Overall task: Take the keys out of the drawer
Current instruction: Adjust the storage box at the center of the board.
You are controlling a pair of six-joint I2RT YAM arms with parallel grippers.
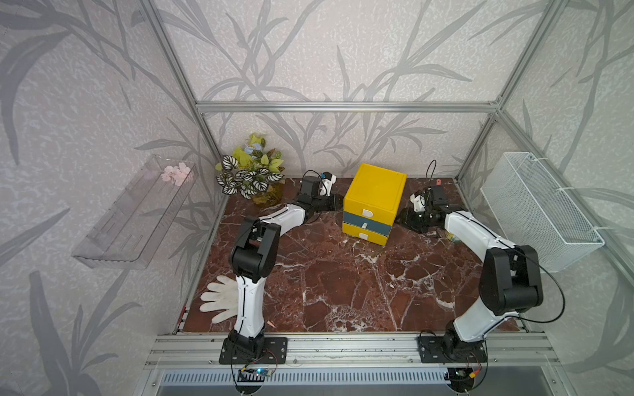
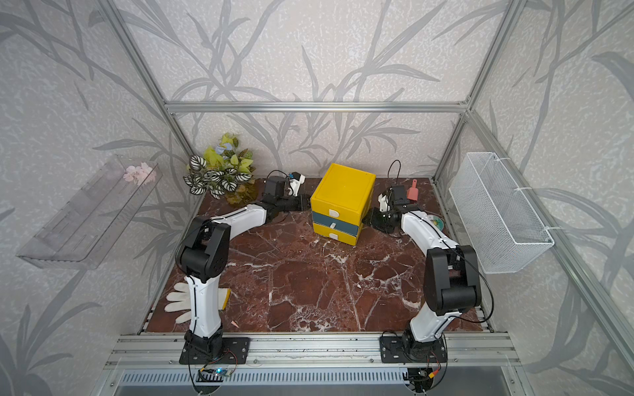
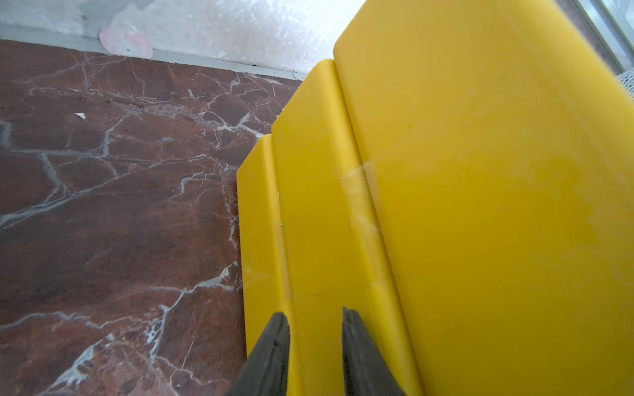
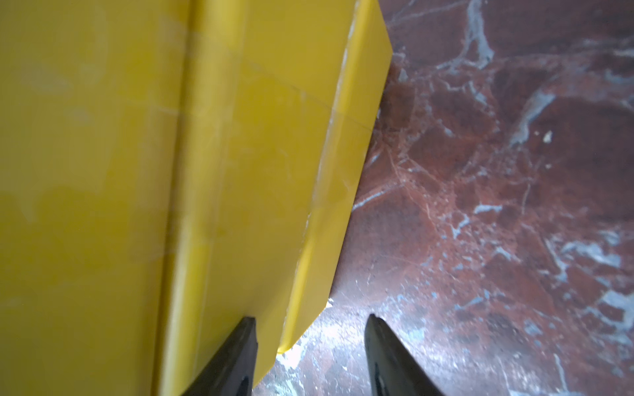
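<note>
The left gripper (image 3: 314,313) and right gripper (image 4: 312,319), jaws parted and empty, flank the shut drawer unit (image 1: 374,197); plant (image 1: 252,175) far left, scoop (image 2: 412,192) far right.

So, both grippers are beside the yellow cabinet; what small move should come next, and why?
Probably swing the right gripper round to the top drawer's handle. All three drawers of the cabinet look shut, no keys show, and both open grippers sit at its sides; the left gripper could steady it.
</note>
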